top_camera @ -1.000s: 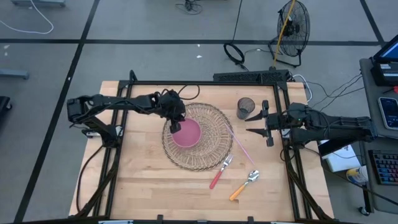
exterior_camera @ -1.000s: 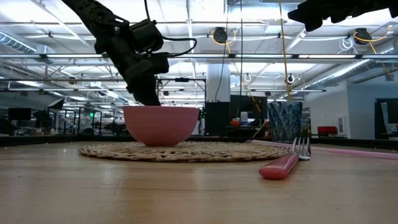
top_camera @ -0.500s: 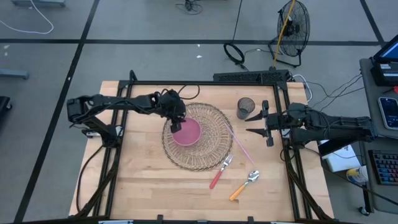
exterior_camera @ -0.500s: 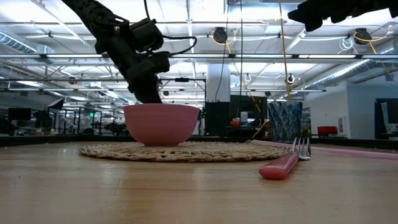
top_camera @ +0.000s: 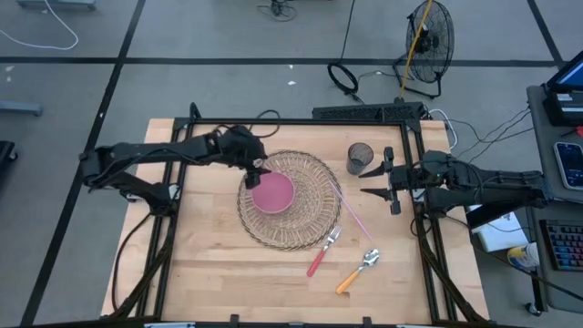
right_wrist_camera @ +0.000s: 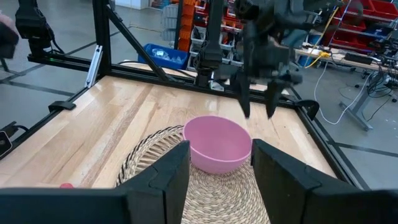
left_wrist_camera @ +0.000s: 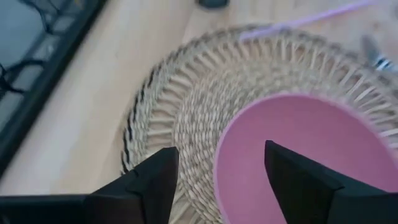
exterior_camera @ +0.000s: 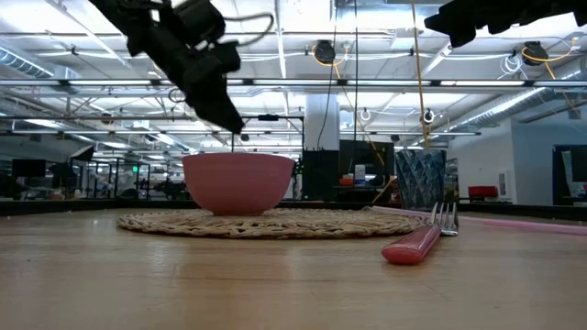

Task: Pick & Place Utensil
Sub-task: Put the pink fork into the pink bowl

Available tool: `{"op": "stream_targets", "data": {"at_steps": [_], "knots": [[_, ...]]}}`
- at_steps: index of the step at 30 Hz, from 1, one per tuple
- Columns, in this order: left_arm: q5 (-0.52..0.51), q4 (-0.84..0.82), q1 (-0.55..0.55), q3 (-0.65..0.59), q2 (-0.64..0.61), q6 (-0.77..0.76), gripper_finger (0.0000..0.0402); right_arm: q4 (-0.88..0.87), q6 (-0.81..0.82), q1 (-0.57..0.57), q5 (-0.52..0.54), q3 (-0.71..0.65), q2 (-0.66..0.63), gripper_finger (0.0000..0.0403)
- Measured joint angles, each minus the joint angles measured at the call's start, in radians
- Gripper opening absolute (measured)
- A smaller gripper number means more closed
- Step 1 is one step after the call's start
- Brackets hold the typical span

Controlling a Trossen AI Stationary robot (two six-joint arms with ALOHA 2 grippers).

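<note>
High view shows a wooden table point(top_camera: 209, 264) framed by black rails, and on it, a little toward twelve o'clock of centre, a round woven placemat point(top_camera: 301, 223). Both dark arms come next in bulk. From nine o'clock the left arm reaches inward, and the left gripper point(top_camera: 256, 172) hangs above the mat at the ten o'clock rim of a pink bowl point(top_camera: 273, 193); its jaws stand apart with nothing between them, and the low view shows their tips clear above the bowl's rim. From three o'clock the right arm reaches in, and the right gripper point(top_camera: 369, 181) hovers off the mat's edge on that side, high above the table, jaws spread and empty.

The pink bowl sits upright on the mat, near the mat's centre. At two o'clock from the mat, just off its edge, stands a dark cup point(top_camera: 360, 158). A thin pink straw point(top_camera: 355, 216) lies slanted along the mat's three o'clock edge.

At five o'clock from the mat lie the utensils, both flat on the wood: a fork point(top_camera: 322, 251) with a red handle, its tines touching the mat's edge, and beyond it, farther toward four o'clock, a spoon point(top_camera: 357, 271) with an orange handle, apart from the fork.
</note>
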Motion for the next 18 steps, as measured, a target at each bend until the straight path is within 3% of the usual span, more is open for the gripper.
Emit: {"op": "stream_targets", "data": {"at_steps": [10, 18], "knots": [[0.048, -0.143, -0.102, 0.000, -0.279, -0.062, 0.0219, 0.000, 0.012, 0.000, 0.000, 0.000, 0.003, 0.0160], [0.075, -0.188, -0.322, 0.000, -0.402, -0.117, 0.0201, -0.001, 0.055, 0.001, -0.004, 0.000, 0.057, 0.0160]]}}
